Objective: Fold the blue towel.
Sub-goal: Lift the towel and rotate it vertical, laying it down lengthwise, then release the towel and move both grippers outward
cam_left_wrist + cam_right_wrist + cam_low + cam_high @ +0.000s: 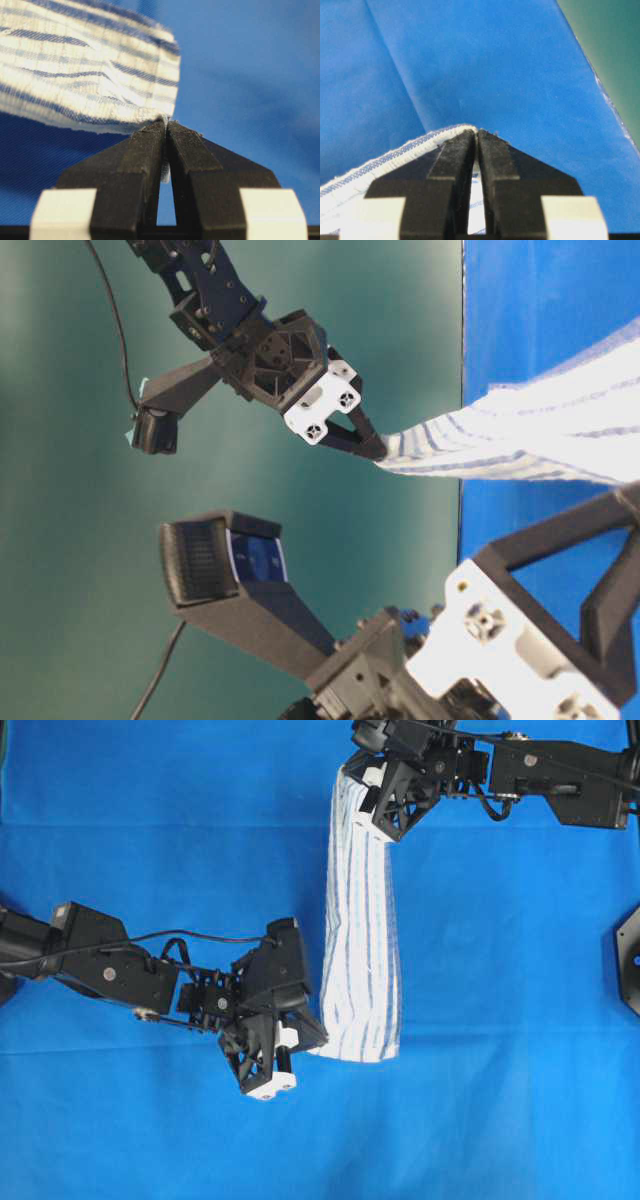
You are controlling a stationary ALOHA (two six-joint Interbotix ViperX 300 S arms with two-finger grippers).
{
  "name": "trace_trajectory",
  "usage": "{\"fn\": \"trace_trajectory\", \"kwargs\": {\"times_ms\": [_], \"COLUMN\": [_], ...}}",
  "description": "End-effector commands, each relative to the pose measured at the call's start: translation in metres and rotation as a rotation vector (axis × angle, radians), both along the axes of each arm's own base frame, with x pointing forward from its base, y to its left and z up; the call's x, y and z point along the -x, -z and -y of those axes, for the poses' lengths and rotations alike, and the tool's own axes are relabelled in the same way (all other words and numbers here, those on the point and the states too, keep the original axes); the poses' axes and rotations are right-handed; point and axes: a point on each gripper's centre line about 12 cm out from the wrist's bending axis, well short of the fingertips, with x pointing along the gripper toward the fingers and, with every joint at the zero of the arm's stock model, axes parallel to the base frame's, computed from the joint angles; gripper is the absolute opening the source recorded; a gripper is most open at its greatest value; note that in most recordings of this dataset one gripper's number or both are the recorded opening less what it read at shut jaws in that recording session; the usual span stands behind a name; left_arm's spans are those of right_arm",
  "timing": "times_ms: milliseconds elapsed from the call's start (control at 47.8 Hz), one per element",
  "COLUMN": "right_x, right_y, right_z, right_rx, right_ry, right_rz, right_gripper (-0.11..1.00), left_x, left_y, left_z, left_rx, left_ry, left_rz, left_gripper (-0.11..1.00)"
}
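Note:
The blue towel [360,920], white with thin blue stripes, hangs stretched as a long narrow band between my two grippers, above the table. My right gripper [348,772] is shut on its far end at the top of the overhead view. My left gripper [318,1042] is shut on its near end, lower centre. The left wrist view has the jaws of the left gripper [166,121] pinched on a corner of the towel [90,65]. In the right wrist view the right gripper [476,131] clamps the towel's hemmed edge [380,162]. At table level the right gripper [372,448] holds the lifted towel [540,430].
A plain solid-blue table covering [500,1100] spreads under everything, with a crease [395,65] showing in the right wrist view. A black arm base [630,960] sits at the right edge. A green backdrop [80,540] lies beyond the table edge.

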Motion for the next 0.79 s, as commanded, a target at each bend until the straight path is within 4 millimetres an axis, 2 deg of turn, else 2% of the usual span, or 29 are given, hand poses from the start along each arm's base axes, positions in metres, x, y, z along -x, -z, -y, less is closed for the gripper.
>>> {"fn": "trace_trajectory", "kwargs": {"times_ms": [0,63,126,167,251,335,377,523,774], "right_x": [-0.004,-0.004,-0.003,-0.001,0.004,0.011,0.015,0.035,0.073], "right_y": [-0.015,-0.015,-0.018,-0.021,-0.031,-0.044,-0.049,-0.065,-0.078], "right_z": [0.0,0.0,0.0,0.0,-0.002,-0.005,-0.006,-0.016,-0.04], "right_rx": [0.016,0.018,0.022,0.025,0.046,0.072,0.083,0.106,0.128], "right_ry": [-0.005,-0.005,-0.003,-0.002,-0.011,-0.021,-0.025,-0.035,-0.087], "right_rz": [0.04,0.036,0.038,0.043,0.057,0.074,0.082,0.119,0.241], "right_gripper": [0.05,0.05,0.08,0.17,0.41,0.61,0.62,0.56,0.56], "left_x": [0.0,0.003,0.007,0.011,0.021,0.033,0.039,0.063,0.099], "left_y": [-0.017,-0.019,-0.022,-0.025,-0.036,-0.049,-0.055,-0.076,-0.103], "left_z": [-0.003,-0.006,-0.01,-0.01,-0.013,-0.015,-0.016,-0.026,-0.067], "left_rx": [0.006,0.006,0.007,0.007,0.006,0.006,0.005,-0.012,-0.14], "left_ry": [-0.006,-0.012,-0.019,-0.018,-0.016,-0.014,-0.014,-0.01,-0.046], "left_rz": [0.043,0.044,0.045,0.05,0.063,0.08,0.088,0.145,0.296], "left_gripper": [0.02,0.09,0.24,0.37,0.64,0.81,0.82,0.8,0.8]}}
